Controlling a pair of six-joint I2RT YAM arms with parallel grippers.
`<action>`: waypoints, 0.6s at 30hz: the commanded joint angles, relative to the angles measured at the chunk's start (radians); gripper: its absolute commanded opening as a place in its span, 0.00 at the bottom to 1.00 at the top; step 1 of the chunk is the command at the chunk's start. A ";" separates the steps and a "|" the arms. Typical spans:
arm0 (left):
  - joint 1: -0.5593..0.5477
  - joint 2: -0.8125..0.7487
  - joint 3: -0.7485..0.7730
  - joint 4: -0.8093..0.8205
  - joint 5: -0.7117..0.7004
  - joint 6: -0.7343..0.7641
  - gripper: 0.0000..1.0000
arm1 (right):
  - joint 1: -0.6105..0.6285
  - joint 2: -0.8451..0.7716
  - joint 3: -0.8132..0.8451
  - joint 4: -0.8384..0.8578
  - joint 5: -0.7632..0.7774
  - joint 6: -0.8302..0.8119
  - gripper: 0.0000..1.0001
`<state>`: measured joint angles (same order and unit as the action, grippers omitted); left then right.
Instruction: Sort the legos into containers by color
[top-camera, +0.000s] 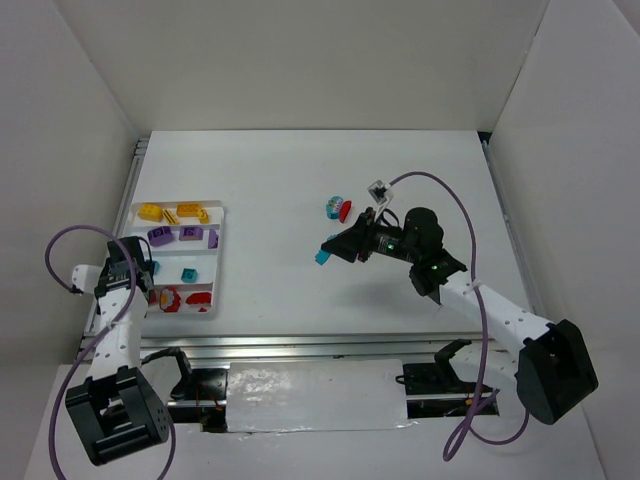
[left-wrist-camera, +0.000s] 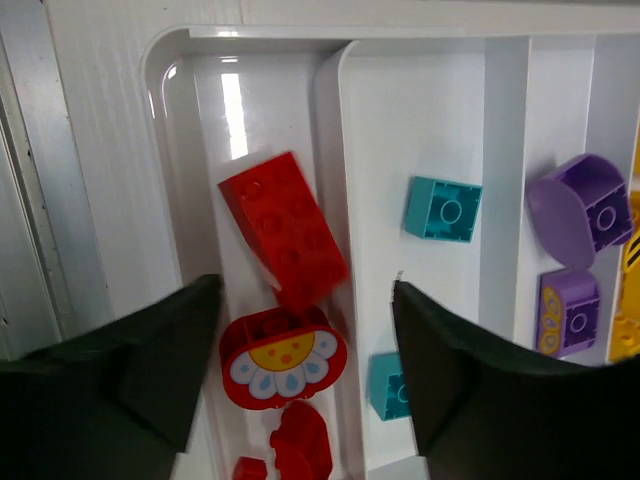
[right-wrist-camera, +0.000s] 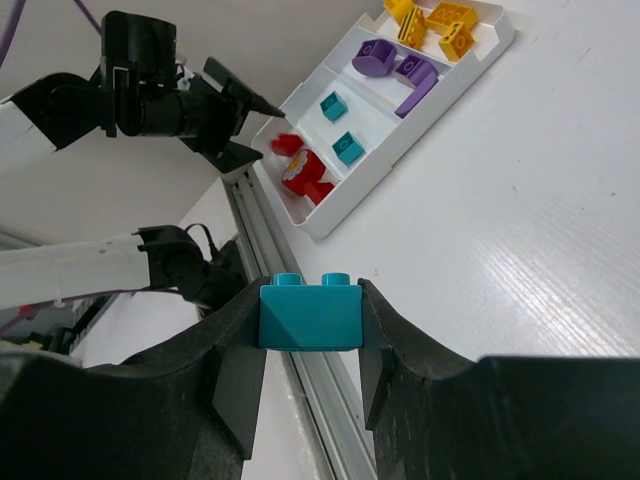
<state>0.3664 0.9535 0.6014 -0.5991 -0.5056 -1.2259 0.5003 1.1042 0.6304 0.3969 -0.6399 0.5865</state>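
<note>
Top external, left side: the tray (top-camera: 205, 266) lies by the table's (top-camera: 300, 160) left edge and has four rows. The far row has yellow legos (top-camera: 175, 212), then purple legos (top-camera: 185, 235), then teal legos (top-camera: 188, 273). The nearest row has red legos (top-camera: 180, 298). The left gripper (left-wrist-camera: 305, 290) hangs over the tray's near-left corner, above the red row.

Left wrist: the jaws are well apart, with nothing between them and nothing held. The fingers (left-wrist-camera: 150, 370) straddle the red row in view. Below, a red brick (left-wrist-camera: 283, 235) lies askew, its lower end touching a rounded flower brick (left-wrist-camera: 283, 362), with smaller red bits (left-wrist-camera: 298, 445) past that. Two teal ones sit well apart in the next row right, and two purple ones further right.

Table middle, top external: a loose blue lego (top-camera: 331, 207) and a loose red lego (top-camera: 346, 211) lie side by side. The white-black thing just beside them is the right arm's wrist camera. The right gripper (top-camera: 326, 255) is near these, on their near side, pointing left.

Right wrist: the jaws are closed on a teal brick (right-wrist-camera: 310, 315), one finger on each side face, studs up, held square. It is off the table.
</note>
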 joint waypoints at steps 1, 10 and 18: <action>0.011 0.008 -0.008 0.035 0.009 -0.011 0.88 | 0.001 0.017 0.051 0.046 -0.021 0.006 0.00; 0.013 -0.097 0.083 0.092 0.128 0.168 1.00 | 0.014 0.072 0.086 0.010 0.002 0.001 0.00; -0.211 -0.070 0.069 0.706 1.083 0.494 0.99 | 0.015 0.131 0.130 0.048 -0.081 0.067 0.00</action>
<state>0.2634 0.8650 0.6621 -0.2100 0.1211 -0.8619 0.5079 1.2339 0.7097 0.3923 -0.6685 0.6174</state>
